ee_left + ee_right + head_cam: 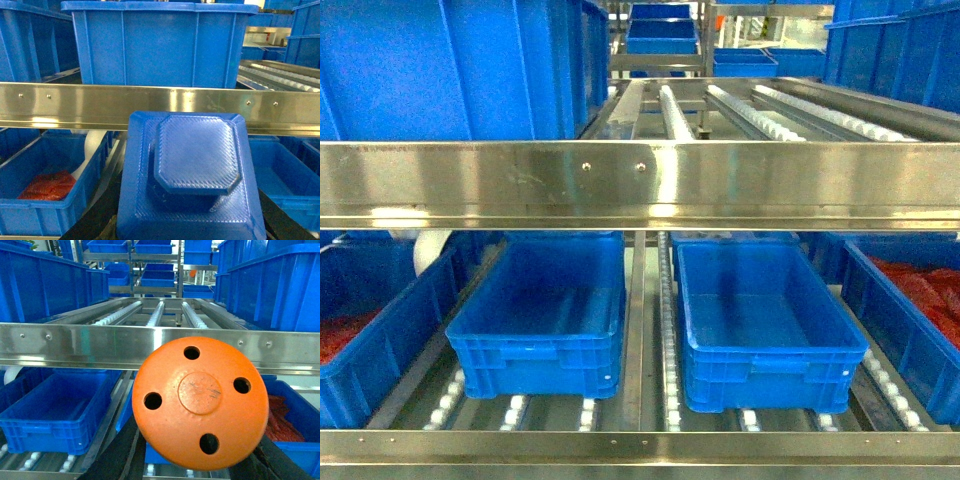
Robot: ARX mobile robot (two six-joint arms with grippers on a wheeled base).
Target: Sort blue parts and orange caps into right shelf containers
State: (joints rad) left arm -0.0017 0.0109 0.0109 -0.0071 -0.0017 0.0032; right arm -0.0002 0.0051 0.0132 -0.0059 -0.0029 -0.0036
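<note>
Left end effector clamps one blue part (pixel 192 175); right clamps one orange cap (pixel 200 402); two empty crates (pixel 545 315) centre.

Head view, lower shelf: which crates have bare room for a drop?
The two middle crates, left one and right one, show bare floors. The far-left crate and far-right crate already hold red material. Overhead, the steel rail narrows the way in.
</note>
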